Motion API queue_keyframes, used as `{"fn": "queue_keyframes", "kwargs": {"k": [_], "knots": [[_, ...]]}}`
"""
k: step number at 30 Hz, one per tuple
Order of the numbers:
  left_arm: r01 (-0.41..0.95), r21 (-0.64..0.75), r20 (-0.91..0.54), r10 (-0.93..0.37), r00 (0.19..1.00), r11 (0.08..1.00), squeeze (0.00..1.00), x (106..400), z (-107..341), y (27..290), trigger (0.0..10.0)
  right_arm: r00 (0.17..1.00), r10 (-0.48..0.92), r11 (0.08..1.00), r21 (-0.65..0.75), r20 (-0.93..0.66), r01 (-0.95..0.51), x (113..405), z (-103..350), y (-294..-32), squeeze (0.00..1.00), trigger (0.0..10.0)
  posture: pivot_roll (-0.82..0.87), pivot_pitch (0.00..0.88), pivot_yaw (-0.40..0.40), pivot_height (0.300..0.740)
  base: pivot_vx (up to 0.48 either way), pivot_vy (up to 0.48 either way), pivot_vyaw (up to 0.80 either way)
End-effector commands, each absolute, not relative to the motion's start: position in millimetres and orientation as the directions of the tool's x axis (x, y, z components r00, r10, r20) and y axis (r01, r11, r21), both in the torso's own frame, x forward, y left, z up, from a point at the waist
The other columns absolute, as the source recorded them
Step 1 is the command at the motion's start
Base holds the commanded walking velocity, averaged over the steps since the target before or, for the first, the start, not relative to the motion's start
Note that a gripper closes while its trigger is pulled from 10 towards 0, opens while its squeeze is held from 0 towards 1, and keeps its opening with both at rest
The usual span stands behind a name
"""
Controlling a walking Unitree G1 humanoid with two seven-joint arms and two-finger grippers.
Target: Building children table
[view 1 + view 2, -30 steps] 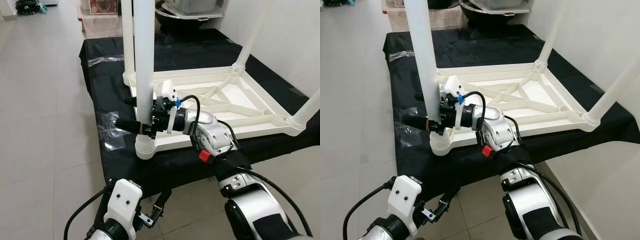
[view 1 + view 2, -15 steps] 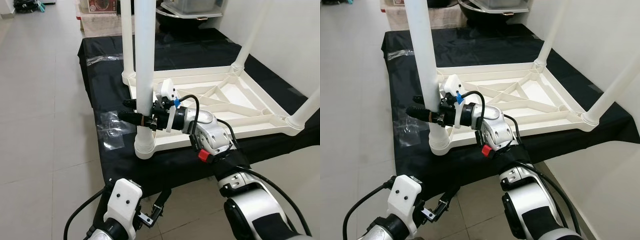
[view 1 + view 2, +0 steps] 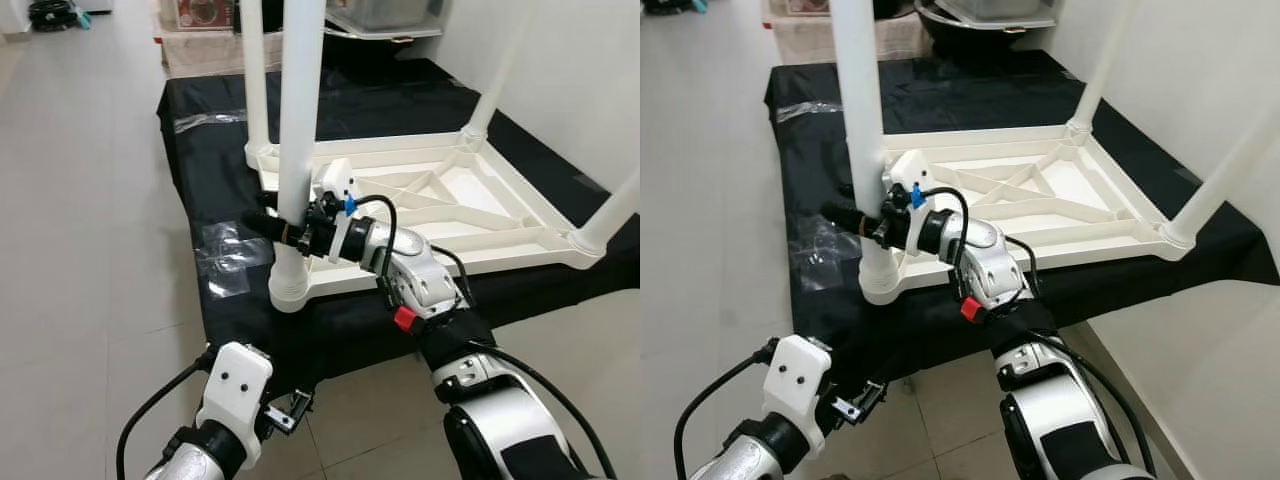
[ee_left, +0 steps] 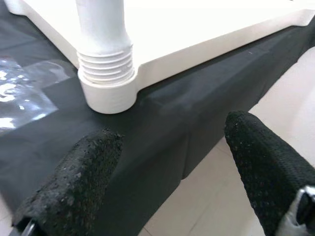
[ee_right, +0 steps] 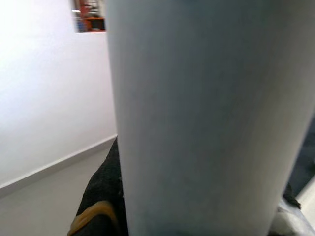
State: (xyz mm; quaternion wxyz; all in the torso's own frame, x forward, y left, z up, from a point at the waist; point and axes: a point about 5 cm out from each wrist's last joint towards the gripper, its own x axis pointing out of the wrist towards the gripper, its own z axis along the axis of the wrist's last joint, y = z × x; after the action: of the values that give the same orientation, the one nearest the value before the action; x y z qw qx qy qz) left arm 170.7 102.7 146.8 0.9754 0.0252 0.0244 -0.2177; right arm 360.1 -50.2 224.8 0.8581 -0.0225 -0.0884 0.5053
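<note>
A white children's table lies upside down on a black-covered table, its legs pointing up. The near-left leg stands in a ribbed socket at the corner closest to me. My right gripper is shut on this leg a little above the socket; the right wrist view has the leg pressed close against one black finger. My left gripper hangs open below the table's front edge, facing the same socket, with nothing between its fingers.
Three other white legs stand at the far-left, far-right and near-right corners. Clear plastic wrap lies on the black cloth left of the socket. Boxes stand behind the table. Tiled floor stretches to the left.
My right gripper has shifted a little sideways, at about the same height. The whole view has moved slightly, and the left wrist sits a bit further left in it.
</note>
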Motion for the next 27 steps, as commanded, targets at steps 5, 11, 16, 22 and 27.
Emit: {"fn": "queue_keyframes", "kwargs": {"k": [5, 11, 16, 22, 27], "knots": [[0.421, 0.038, -0.065, -0.418, 0.906, 0.906, 0.00, 171, 146, 105, 10.0, 0.643, 0.764, 0.644, -0.121, 0.055, -0.755, 365, 202, -66, 0.00, 0.0, 0.15, 0.148, -0.095, 0.740, 0.000, 0.000, 0.00], [0.420, 0.036, -0.065, -0.417, 0.907, 0.907, 0.00, 171, 146, 104, 10.0, 0.899, 0.434, 0.897, -0.066, -0.063, -0.438, 378, 183, -85, 0.00, 0.0, 0.15, 0.151, -0.098, 0.740, 0.000, 0.000, 0.00], [0.422, 0.032, -0.065, -0.419, 0.906, 0.906, 0.00, 171, 145, 103, 10.0, 0.985, 0.136, 0.989, -0.035, -0.105, -0.140, 382, 178, -104, 0.00, 0.0, 0.15, 0.152, -0.097, 0.740, 0.000, 0.000, 0.00], [0.428, 0.031, -0.066, -0.425, 0.903, 0.903, 0.00, 171, 145, 102, 10.0, 0.948, -0.292, 0.948, 0.094, -0.128, 0.305, 375, 182, -113, 0.00, 0.0, 0.15, 0.154, -0.096, 0.740, 0.000, 0.000, 0.00], [0.430, 0.031, -0.068, -0.427, 0.902, 0.902, 0.00, 170, 145, 101, 10.0, 0.883, -0.445, 0.876, 0.130, -0.151, 0.464, 373, 184, -109, 0.00, 0.0, 0.15, 0.153, -0.099, 0.740, 0.000, 0.000, 0.00]]}}
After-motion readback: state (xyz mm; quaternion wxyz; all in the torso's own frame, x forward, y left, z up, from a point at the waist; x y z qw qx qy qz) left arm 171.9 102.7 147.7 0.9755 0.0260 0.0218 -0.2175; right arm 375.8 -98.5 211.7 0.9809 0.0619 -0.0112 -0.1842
